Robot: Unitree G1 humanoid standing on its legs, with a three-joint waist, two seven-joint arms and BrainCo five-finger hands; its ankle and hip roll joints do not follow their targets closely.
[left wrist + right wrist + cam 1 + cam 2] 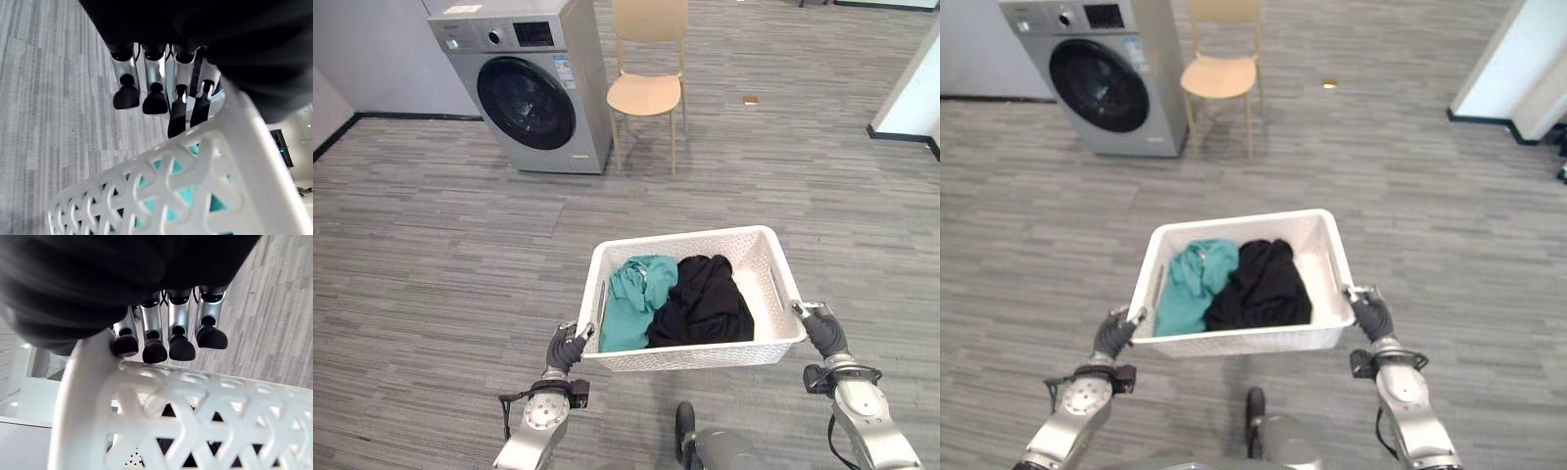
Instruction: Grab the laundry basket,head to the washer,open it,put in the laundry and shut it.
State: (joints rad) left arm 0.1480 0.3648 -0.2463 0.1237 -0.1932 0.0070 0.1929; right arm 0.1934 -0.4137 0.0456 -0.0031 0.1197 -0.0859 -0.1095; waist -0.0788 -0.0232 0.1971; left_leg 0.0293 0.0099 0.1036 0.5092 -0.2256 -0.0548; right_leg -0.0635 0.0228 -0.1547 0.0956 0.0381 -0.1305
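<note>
Nearest, the white laundry basket (pixel 759 266) hangs between the two hands, clear of the floor as far as the head views suggest. The left hand (pixel 567 347) is curled round the rim at the basket's left end and the right hand (pixel 822 329) round the rim at its right end; in each wrist view the dark-tipped fingers (pixel 154 93) hook over the lattice wall, so both hands are clenched on the basket. Inside it lie a teal garment (pixel 636 299) on the left and a black garment (pixel 705 299) just beside it, touching, both below the rim.

By my reading the grab is done and the step in hand is the carry to the washer — the door is not yet opened and no laundry is loaded. The next move calls for a walk forward and to the left, keeping the basket level so neither end slips from its hand.

Beyond the basket the grey plank floor (pixel 431 245) lies open. Farther off stands the silver front-loading washing machine (pixel 524 83), its round dark door (pixel 526 103) shut, with a light wooden chair (pixel 648 78) just beside it on the right — an edge to steer clear of. A wall corner (pixel 911 88) juts in well to the right.
</note>
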